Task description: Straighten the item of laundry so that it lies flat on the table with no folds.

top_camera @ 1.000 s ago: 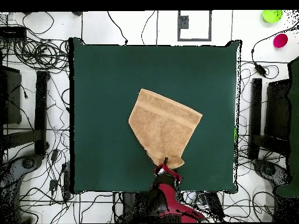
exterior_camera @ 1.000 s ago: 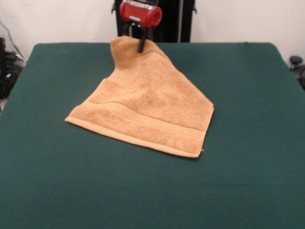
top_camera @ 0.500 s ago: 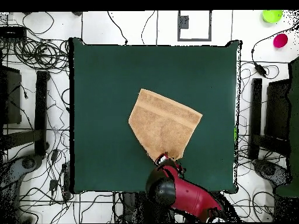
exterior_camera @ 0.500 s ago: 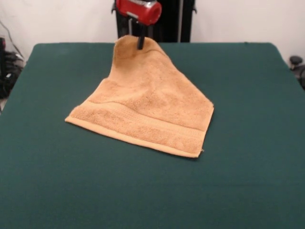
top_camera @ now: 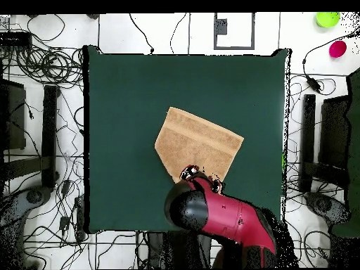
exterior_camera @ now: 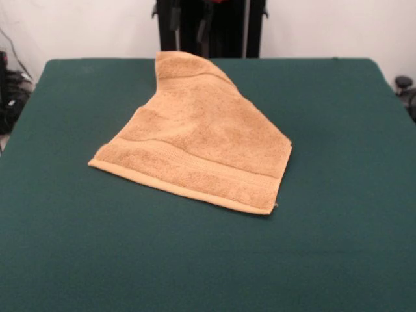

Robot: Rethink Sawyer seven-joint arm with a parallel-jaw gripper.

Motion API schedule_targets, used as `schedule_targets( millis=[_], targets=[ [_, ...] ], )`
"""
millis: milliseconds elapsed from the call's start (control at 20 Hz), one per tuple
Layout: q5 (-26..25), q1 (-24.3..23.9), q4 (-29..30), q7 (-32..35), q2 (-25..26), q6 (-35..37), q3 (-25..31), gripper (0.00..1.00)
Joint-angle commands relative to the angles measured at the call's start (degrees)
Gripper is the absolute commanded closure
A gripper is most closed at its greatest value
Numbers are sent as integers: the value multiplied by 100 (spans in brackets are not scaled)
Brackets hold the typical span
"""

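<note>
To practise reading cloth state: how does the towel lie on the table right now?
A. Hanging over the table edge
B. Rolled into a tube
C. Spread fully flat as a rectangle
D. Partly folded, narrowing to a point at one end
D: the towel on the table shows one straight hemmed edge and tapers to a folded point.

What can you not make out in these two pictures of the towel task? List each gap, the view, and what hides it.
1. The gripper: in the front view it is mostly out of frame above; in the overhead view the red arm covers most of it, but the fingertips show spread apart, so it is open.
2. The towel's end nearest the robot: the arm hides it overhead.
3. Folds under the towel: hidden by its top layer in both views.
</note>
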Motion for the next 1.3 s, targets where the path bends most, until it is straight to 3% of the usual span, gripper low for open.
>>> schedule_targets(
  millis=[50,450,1300],
  targets=[
    [-232,29,-604,23,-344,724,140,0],
    [-168,-63,-522,-7,-594,983,351,0],
    [937,109,217,1092,-142,-348,1365,0]
  ],
)
